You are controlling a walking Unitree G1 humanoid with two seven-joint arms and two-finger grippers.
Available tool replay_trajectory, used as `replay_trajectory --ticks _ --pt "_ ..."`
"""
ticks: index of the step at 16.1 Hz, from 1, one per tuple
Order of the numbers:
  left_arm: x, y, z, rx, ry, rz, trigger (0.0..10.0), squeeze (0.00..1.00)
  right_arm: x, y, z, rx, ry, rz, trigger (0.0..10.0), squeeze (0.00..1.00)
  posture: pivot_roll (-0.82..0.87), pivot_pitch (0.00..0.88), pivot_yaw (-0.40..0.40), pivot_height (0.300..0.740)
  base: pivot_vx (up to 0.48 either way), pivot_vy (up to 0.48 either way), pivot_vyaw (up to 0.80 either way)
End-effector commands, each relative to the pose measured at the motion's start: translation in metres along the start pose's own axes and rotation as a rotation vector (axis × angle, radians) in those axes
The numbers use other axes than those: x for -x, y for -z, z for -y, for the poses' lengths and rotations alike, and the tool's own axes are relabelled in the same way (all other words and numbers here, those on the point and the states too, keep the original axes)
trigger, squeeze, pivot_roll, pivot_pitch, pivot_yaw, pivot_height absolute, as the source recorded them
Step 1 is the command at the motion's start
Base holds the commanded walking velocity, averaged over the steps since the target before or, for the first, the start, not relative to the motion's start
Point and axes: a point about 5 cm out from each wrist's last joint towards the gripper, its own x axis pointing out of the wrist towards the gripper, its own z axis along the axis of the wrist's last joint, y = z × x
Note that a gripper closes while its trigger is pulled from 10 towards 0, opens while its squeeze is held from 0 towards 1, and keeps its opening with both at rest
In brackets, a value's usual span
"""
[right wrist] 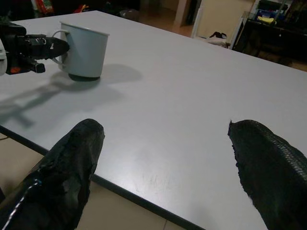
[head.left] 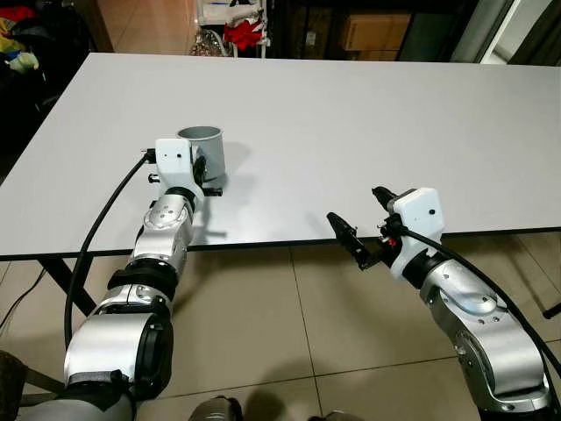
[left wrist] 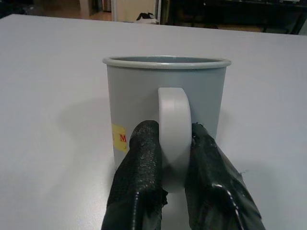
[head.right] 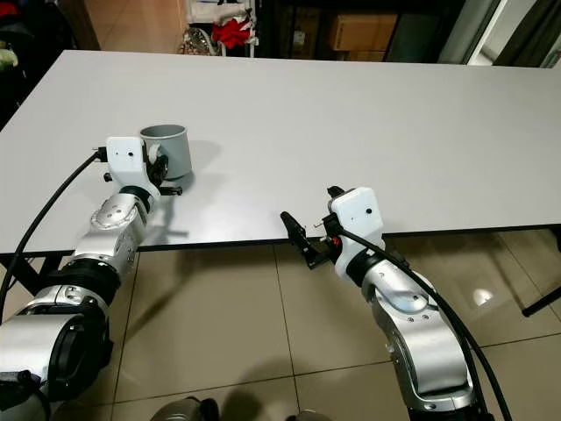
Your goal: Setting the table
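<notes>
Item: mug (head.left: 203, 153), grey, upright, open mouth up, held just above the white table (head.left: 351, 132) at its near-left part, a little in from the near edge. Its handle (left wrist: 173, 134) points toward the robot.

Left gripper (left wrist: 173, 158): at the mug, on its near side, both fingers clenched on the handle, one on each face. The mug lies straight ahead of this gripper, farther into the table; its long axis is vertical, so any shift is likely a slide or lift away from the near edge.

Right gripper (head.left: 361, 235): at the table's near edge, right of the mug and well apart from it, fingers spread, holding nothing. The left arm is plainly the nearer one; the mug lies to the right gripper's far left.

Views compared: the left wrist view shows the grasp on the handle and a yellow label (left wrist: 120, 138) on the mug's wall, both hidden from the head views by the wrist housing. The right wrist view shows the mug base raised off the table; the head views give its place over the whole table.
</notes>
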Motion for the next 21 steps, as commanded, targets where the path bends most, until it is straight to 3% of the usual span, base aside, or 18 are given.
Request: replay_trajectory --ticks 1,2,10,14,17,21 --pt "0.001 0.009 0.005 -0.045 0.020 -0.045 10.0 0.00 0.000 -0.001 0.001 -0.002 -0.006 0.002 10.0 0.00 -0.14 0.048 -0.064 0.740 0.000 0.000 0.00" --pt "0.002 0.016 0.005 -0.093 0.023 -0.079 10.0 0.00 -0.001 0.002 0.001 -0.009 -0.003 -0.006 10.0 0.00 -0.14 0.047 -0.063 0.740 0.000 0.000 0.00" --pt "-0.001 0.021 0.007 -0.112 0.002 -0.169 10.0 0.00 0.002 0.018 0.003 -0.021 0.000 -0.089 10.0 0.00 -0.17 0.076 -0.064 0.740 0.000 0.000 0.00" --pt "-0.006 0.007 0.006 -0.082 -0.033 -0.140 10.0 0.00 0.005 0.011 0.007 -0.039 0.022 -0.065 10.0 0.00 -0.22 0.190 -0.055 0.740 0.000 0.000 0.00" --pt "-0.010 -0.007 0.001 -0.095 -0.063 -0.098 10.0 0.00 0.005 -0.004 -0.004 -0.063 -0.016 -0.007 10.0 0.00 -0.26 0.313 -0.045 0.740 0.000 0.000 0.00" --pt "-0.016 -0.026 0.002 -0.108 -0.093 -0.061 10.0 0.00 0.012 -0.024 -0.017 -0.065 -0.064 0.025 10.0 0.00 -0.30 0.385 -0.057 0.740 0.000 0.000 0.00"
